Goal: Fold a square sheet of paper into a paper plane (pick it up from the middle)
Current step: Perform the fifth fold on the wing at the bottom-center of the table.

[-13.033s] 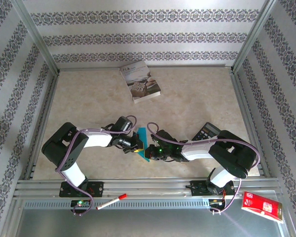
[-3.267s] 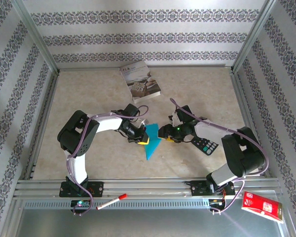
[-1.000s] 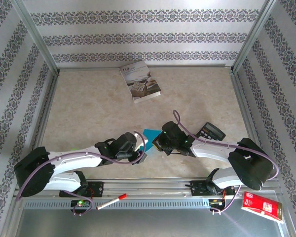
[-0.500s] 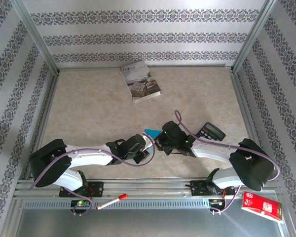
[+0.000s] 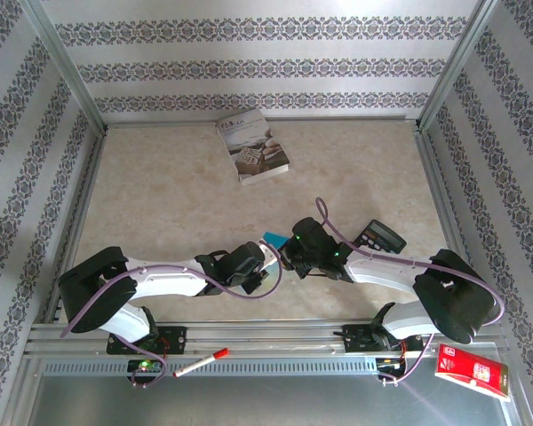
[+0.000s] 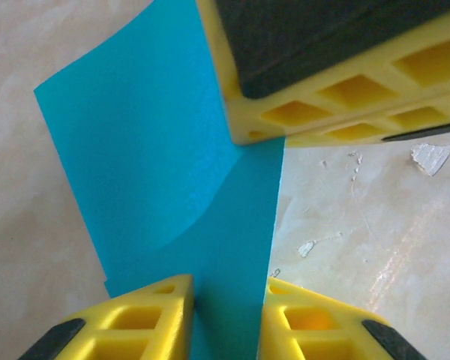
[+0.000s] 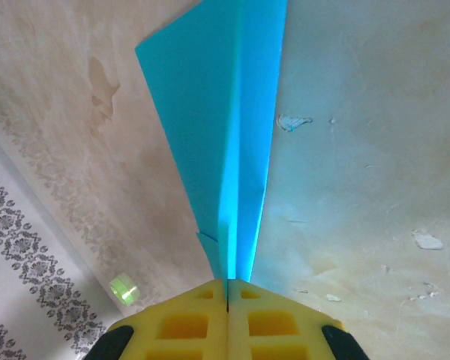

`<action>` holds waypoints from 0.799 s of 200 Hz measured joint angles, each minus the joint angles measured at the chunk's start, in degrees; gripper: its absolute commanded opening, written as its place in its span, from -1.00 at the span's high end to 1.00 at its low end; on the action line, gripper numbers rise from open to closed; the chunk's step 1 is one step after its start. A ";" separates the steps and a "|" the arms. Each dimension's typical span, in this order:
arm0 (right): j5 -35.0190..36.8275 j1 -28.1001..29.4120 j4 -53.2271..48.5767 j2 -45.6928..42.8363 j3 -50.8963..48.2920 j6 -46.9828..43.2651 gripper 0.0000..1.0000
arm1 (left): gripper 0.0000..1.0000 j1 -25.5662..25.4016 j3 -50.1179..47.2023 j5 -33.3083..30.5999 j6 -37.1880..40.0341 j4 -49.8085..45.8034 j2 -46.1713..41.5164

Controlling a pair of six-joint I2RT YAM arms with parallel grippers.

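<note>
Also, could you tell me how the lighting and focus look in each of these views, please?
Top external: glare streaks the metal panel at the bottom, the table evenly lit; left wrist: a curved boundary leaves the teal paper darker in its lower part, edges crisp; right wrist: the paper's centre crease shines brighter, and a green spot low left is blurred.

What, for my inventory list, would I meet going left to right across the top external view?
red-capped marker → folded teal paper → calculator → red packet

Beige marbled table, printed book far centre, dark calculator right
</note>
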 measured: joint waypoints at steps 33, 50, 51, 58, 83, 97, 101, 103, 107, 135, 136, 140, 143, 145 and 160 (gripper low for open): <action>0.44 0.00 0.00 0.00 0.00 0.24 0.89 | 0.62 0.00 0.26 0.94 -0.02 0.00 0.79; 0.59 0.00 0.02 0.02 0.00 0.26 0.86 | 0.67 0.00 0.39 1.36 -0.07 0.00 1.25; 0.59 0.00 0.02 0.00 0.00 0.26 0.86 | 0.68 0.00 0.39 1.36 -0.07 0.00 1.27; 0.63 0.00 0.02 0.00 0.00 0.28 0.84 | 0.72 0.00 0.46 1.42 -0.09 0.02 1.42; 0.96 -0.04 0.09 -0.02 -0.31 0.46 0.69 | 0.86 0.00 0.63 1.62 -0.57 0.02 1.84; 1.05 -0.15 0.24 -0.59 -0.98 0.39 0.60 | 0.92 0.02 0.83 1.64 -1.03 0.02 1.99; 1.05 -0.15 0.24 -0.90 -1.22 0.22 0.57 | 0.94 0.02 0.92 1.70 -1.16 -0.02 2.03; 1.07 -0.17 0.24 -1.09 -1.40 0.35 0.56 | 0.94 0.02 0.96 1.81 -1.38 -0.02 2.03; 1.09 -0.26 0.24 -1.51 -1.70 0.17 0.53 | 0.95 0.02 1.01 1.97 -1.53 -0.02 2.05; 0.98 -1.55 0.00 -5.49 -3.87 -0.70 0.42 | 1.00 0.92 2.69 5.07 -4.33 0.00 2.32; 1.01 -1.68 -0.09 -5.79 -3.96 -0.85 0.42 | 1.00 0.94 2.75 5.20 -4.48 0.00 2.32; 0.98 -2.01 -0.22 -6.43 -4.17 -1.20 0.41 | 1.00 1.27 3.08 5.99 -5.03 0.02 2.43; 1.05 -2.34 -0.42 -7.17 -4.35 -1.51 0.40 | 1.00 1.46 3.32 6.45 -5.40 0.02 2.47; 1.07 -2.54 -0.52 -7.48 -4.42 -1.68 0.40 | 1.00 1.68 3.50 6.88 -5.84 0.04 2.54; 1.25 -4.48 -2.10 -10.97 -4.85 -3.69 0.35 | 1.00 3.17 4.22 9.97 -8.28 0.35 2.91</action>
